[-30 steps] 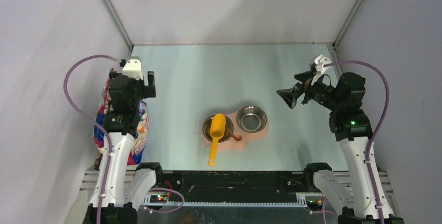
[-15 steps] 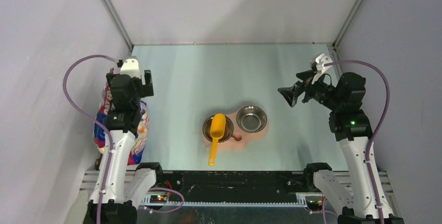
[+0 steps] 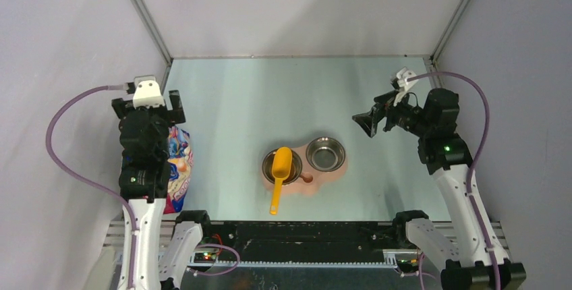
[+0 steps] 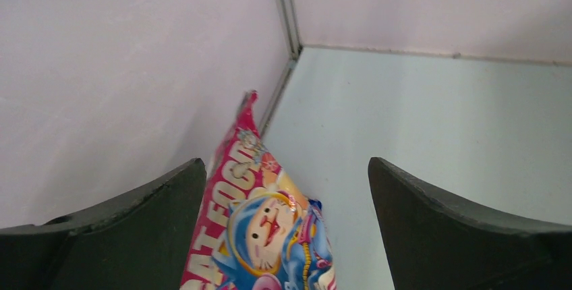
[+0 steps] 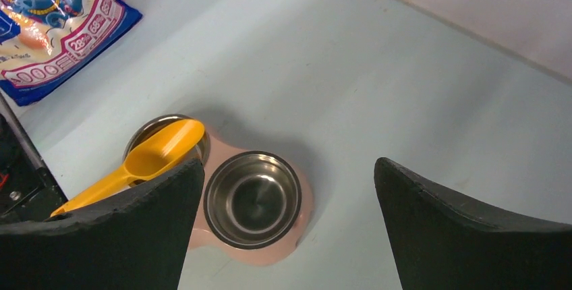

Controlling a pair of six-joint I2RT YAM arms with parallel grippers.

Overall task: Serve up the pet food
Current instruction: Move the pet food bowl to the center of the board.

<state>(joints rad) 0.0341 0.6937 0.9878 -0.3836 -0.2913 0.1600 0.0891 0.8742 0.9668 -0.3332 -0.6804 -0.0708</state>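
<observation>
Pet food hidden; one bag [image 3: 179, 168], two bowls [image 3: 325, 155], one yellow scoop [image 3: 279, 172]; left claw [image 4: 284, 168] and right claw [image 5: 289, 165] spread, empty.

Looks down past the left gripper [image 4: 287, 165], dark jaws spread wide, onto a pink-and-blue bag [image 4: 263, 236] with a cartoon face. Shows it on the pale table [image 4: 432, 114], far tip near the left wall [image 4: 121, 67].

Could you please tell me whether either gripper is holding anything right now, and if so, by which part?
Nothing is held. The left gripper is open over the bag; the right gripper is open to the right of the bowls.
</observation>
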